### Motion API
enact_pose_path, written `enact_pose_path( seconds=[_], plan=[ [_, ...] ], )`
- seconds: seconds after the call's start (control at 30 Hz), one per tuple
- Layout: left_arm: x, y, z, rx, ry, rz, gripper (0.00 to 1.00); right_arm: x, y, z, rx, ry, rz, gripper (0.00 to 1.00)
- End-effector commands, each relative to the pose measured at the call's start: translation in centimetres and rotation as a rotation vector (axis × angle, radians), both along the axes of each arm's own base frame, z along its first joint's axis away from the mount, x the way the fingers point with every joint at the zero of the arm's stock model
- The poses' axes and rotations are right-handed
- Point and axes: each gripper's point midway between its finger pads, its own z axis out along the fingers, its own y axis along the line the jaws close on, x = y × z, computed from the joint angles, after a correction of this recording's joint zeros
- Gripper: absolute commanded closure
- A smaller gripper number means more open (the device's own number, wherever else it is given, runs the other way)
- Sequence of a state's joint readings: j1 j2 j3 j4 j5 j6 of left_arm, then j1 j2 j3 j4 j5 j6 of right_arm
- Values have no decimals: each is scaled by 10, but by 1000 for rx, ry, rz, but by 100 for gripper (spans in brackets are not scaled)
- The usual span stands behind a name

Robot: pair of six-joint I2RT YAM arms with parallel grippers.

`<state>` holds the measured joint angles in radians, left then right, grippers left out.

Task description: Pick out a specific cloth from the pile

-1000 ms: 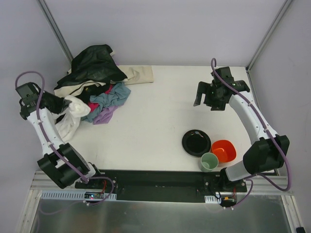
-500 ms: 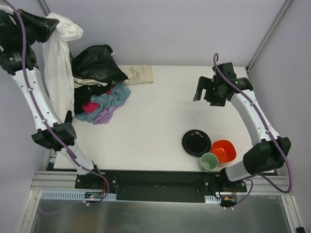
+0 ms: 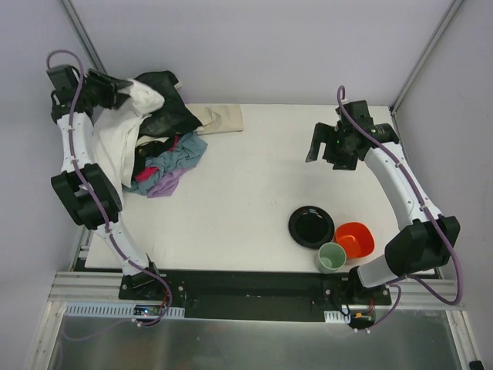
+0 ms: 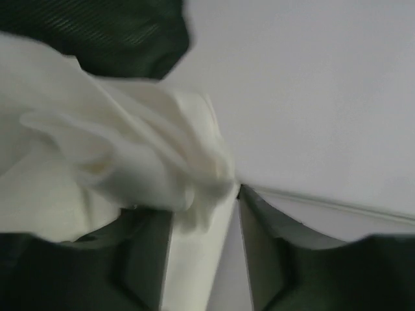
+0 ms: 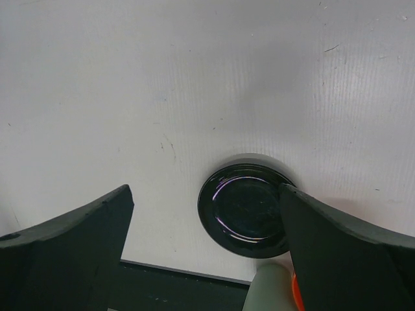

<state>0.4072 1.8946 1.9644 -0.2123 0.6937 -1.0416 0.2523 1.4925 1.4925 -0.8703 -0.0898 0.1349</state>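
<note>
The lavender cloth point(image 3: 166, 183) shows only as a small fold at the near edge of the pile point(image 3: 173, 150), under a blue-grey cloth point(image 3: 182, 153) and pink-red fabric. My left gripper point(image 3: 123, 85) is raised at the back left, above the pile. It is partly open around a white cloth point(image 3: 123, 139) that hangs down to the table. In the left wrist view the white cloth point(image 4: 117, 162) bunches between the fingers of the left gripper point(image 4: 201, 210). My right gripper point(image 3: 325, 149) is open and empty, high over the right side of the table.
A black garment point(image 3: 158, 100) tops the pile and a beige cloth point(image 3: 219, 118) lies to the right of it. A black plate point(image 3: 311, 227), an orange bowl point(image 3: 355, 239) and a green cup point(image 3: 332, 257) stand near the front right. The plate point(image 5: 245, 210) shows below my right gripper point(image 5: 207, 253).
My left gripper took hold of the white cloth, lifted it high off the pile's left side, and has now come down and right over the pile's back. The right arm barely moved.
</note>
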Motion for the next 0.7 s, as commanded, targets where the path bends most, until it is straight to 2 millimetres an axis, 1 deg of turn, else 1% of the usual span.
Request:
enact_pose_path(
  seconds=[0.0,0.07,0.13,0.17,0.23,0.33,0.53,0.67],
  plan=[
    [-12,-4,-49,2,90,-29,45,-2,-2,-3,-8,9,-16,4],
    [-22,-12,-54,20,114,-51,31,-3,-2,-6,-7,14,-18,4],
    [-35,-18,-60,23,143,-50,15,-3,-1,-9,-2,21,-14,4],
    [-42,-20,-63,15,158,-45,1,-3,-1,-10,-2,24,-13,4],
    [-56,-25,-70,0,183,-43,1,-1,1,-12,5,29,-8,4],
    [-75,-34,-85,-39,227,-51,1,2,5,-11,17,23,0,4],
    [-123,-35,-125,-136,336,2,1,6,8,-12,30,16,11,4],
    [-163,-32,-155,-201,410,74,1,4,11,-16,44,23,20,4]
  ],
)
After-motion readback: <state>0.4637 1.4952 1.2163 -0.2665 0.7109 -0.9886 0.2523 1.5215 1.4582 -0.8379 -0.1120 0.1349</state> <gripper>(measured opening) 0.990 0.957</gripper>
